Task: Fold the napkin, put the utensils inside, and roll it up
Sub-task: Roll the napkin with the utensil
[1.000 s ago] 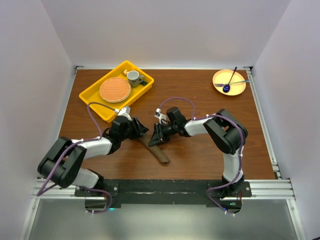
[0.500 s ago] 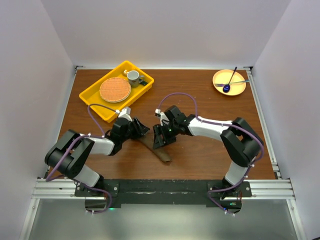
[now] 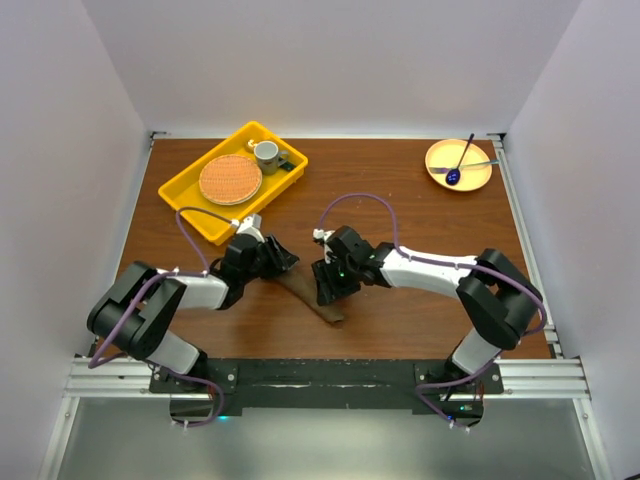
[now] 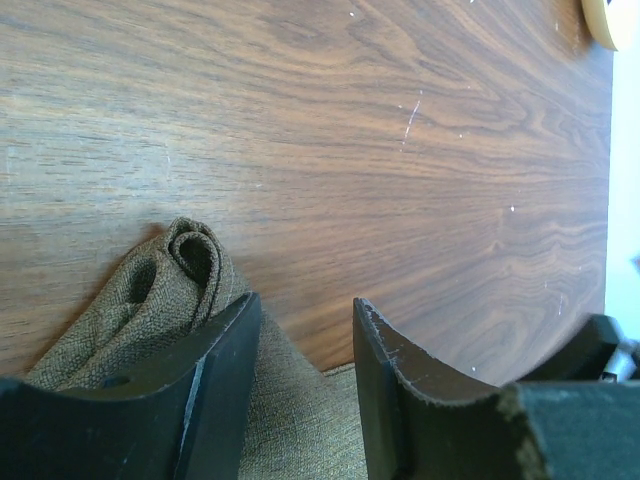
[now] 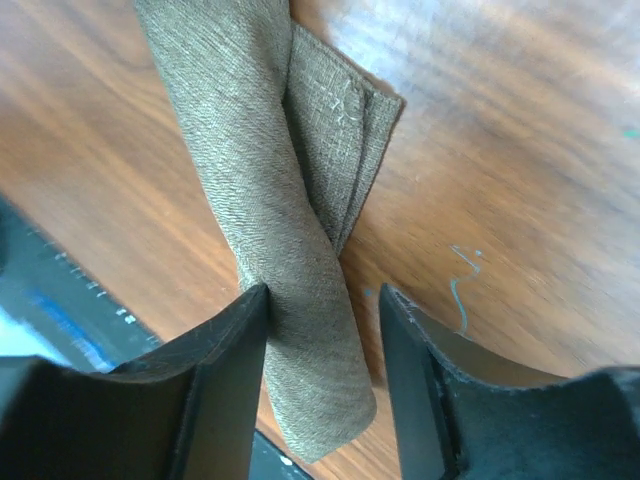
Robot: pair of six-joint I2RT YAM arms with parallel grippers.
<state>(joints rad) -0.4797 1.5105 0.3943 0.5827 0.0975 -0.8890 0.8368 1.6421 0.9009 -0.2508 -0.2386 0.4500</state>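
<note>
The napkin (image 3: 312, 300) lies rolled into a narrow olive-brown roll, slanting across the wooden table between the two arms. My left gripper (image 3: 283, 262) is at its far end. In the left wrist view the rolled end (image 4: 185, 262) sits beside my left finger (image 4: 225, 380), flat cloth lies between the jaws, and the gripper (image 4: 305, 312) is open. My right gripper (image 3: 328, 287) straddles the roll's near part. In the right wrist view the napkin (image 5: 262, 180) touches one finger (image 5: 222, 385), the other stands clear, and the gripper (image 5: 325, 300) is open. The utensils are on the yellow plate.
A yellow tray (image 3: 190, 205) at the back left holds a round orange woven mat (image 3: 230, 179) and a cup (image 3: 266, 154). A yellow plate (image 3: 480, 180) with a dark blue spoon (image 3: 462, 158) sits at the back right. The black rail (image 3: 320, 375) runs along the near edge.
My right gripper has slid along the roll toward the near edge, its jaws now wider, and its elbow has swung out to the right. The left gripper has hardly moved.
</note>
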